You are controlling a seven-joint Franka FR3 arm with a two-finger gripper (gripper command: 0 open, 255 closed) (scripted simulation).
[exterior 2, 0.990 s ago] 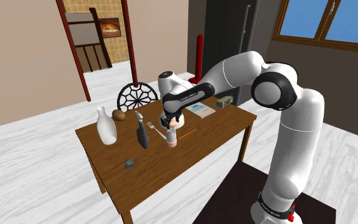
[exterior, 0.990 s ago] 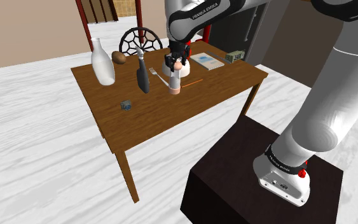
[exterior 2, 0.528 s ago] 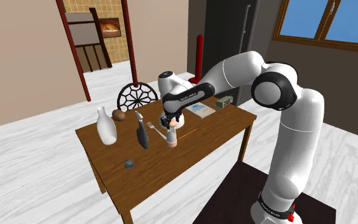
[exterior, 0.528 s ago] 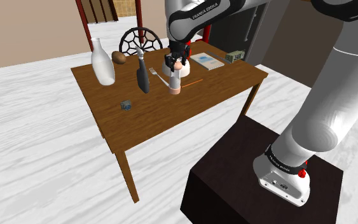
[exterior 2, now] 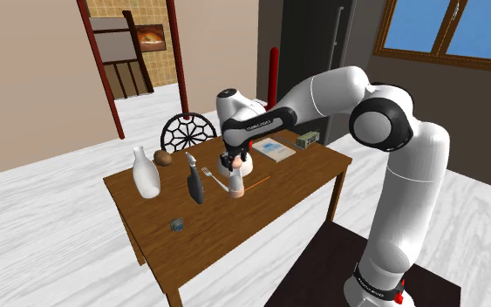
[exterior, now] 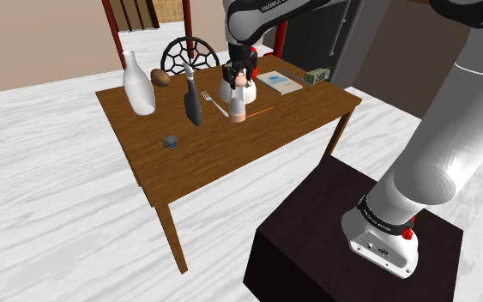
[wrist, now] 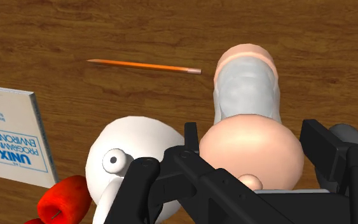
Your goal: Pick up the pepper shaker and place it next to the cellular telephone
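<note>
The pepper shaker [exterior: 238,106] [exterior 2: 235,187] has a white body with a peach cap and base, and stands upright near the middle of the wooden table [exterior: 231,150]. My gripper [exterior: 241,77] [exterior 2: 235,163] comes down on it from above. In the wrist view the gripper [wrist: 257,143] is shut on the shaker's round peach head [wrist: 250,153], one finger on each side. A slim black object with a grey tip [exterior: 192,105] [exterior 2: 194,185], possibly the telephone, stands a short way off toward the shoulder view's left.
Close around the shaker are a white rounded object, a separate red object beside it, an orange pencil [wrist: 145,65], a fork [exterior: 214,104] and a book [exterior: 280,81]. Farther off stand a white bottle [exterior: 138,86], a brown lump [exterior: 160,77], a small box [exterior: 316,76] and a tiny blue-grey item [exterior: 170,142].
The gripper has risen a little with the shaker in it, and the shaker's base sits slightly higher over the table. Nothing else has moved.
</note>
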